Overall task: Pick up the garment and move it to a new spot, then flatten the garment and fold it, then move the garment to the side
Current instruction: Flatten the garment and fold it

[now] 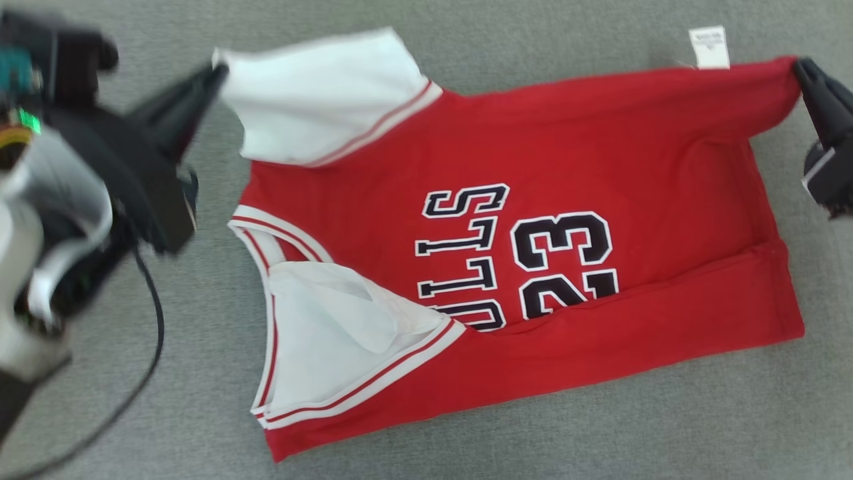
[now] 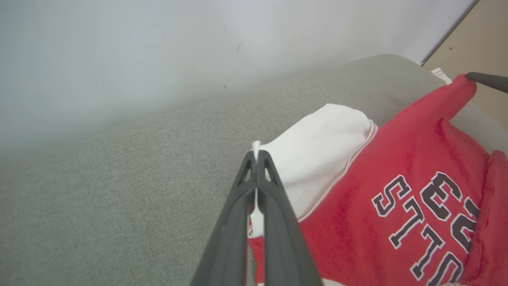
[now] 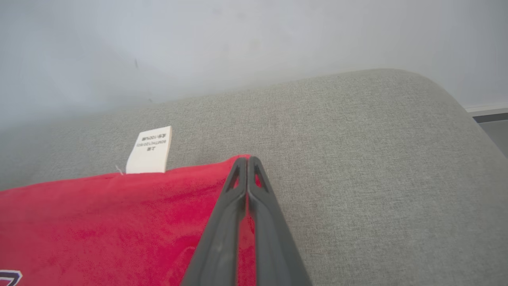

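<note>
Our left gripper (image 1: 218, 72) is clenched on a white sleeve tip of the red fabric jersey (image 1: 600, 147), and our right gripper (image 1: 802, 69) is clenched on its hem corner. The jersey lies stretched between them on the grey woven cushion (image 1: 533, 433).

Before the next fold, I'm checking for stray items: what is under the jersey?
Around the jersey the grey cushion shows; directly beneath, the cloth covers everything, so hidden items cannot be excluded.
</note>
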You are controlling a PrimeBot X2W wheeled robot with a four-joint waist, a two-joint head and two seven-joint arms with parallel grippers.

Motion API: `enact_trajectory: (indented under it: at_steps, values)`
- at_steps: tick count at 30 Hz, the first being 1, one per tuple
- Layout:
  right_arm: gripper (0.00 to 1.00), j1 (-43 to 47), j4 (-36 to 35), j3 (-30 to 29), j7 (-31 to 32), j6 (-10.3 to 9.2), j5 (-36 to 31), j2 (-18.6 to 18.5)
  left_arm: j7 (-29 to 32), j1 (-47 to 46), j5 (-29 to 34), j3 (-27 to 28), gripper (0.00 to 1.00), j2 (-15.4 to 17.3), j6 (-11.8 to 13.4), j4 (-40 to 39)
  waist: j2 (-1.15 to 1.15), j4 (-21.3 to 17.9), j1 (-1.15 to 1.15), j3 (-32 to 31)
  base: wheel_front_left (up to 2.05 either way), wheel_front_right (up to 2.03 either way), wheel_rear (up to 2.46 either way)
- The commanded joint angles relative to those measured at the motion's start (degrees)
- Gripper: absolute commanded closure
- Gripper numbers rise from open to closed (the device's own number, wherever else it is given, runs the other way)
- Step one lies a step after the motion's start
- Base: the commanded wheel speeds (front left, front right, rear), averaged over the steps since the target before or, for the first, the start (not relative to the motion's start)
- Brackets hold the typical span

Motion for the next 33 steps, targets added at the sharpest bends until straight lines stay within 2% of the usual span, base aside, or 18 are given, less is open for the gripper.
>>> enact_trajectory:
  at_steps: [1,9,19,24,33]
  values:
    - [1.00,1.73,-0.99,-0.01,-0.37,-0.14,0.87,-0.74,-0.63,2.39,-0.43,0.38,1.00,1.02,1.03,-2.43,0.00,1.12,0.01,-1.09,0.00,0.00,0.00]
    - [1.00,9.98,-7.17,-0.49,-0.86,-0.14,3.07,-4.49,-3.42,15.20,-1.90,1.23,1.00,5.48,8.15,-18.83,0.00,1.87,0.01,-3.20,0.00,0.00,0.00]
    - [1.00,20.91,-14.99,-5.09,1.46,-0.14,2.38,-7.43,-6.29,26.93,-2.69,1.81,1.00,9.37,15.13,-30.56,0.00,1.53,0.01,-5.92,0.00,0.00,0.00]
    - [1.00,25.31,-16.65,-8.00,3.07,-0.14,1.39,-7.06,-7.68,31.30,-3.24,1.06,1.00,9.52,16.76,-32.54,0.00,1.33,0.01,-6.53,0.00,0.00,0.00]
    - [1.00,34.27,-20.10,-14.65,7.57,-0.14,-0.62,-4.05,-9.20,37.12,-4.08,-1.00,1.00,9.21,17.99,-33.10,0.00,1.65,0.01,-7.03,0.00,0.00,0.00]
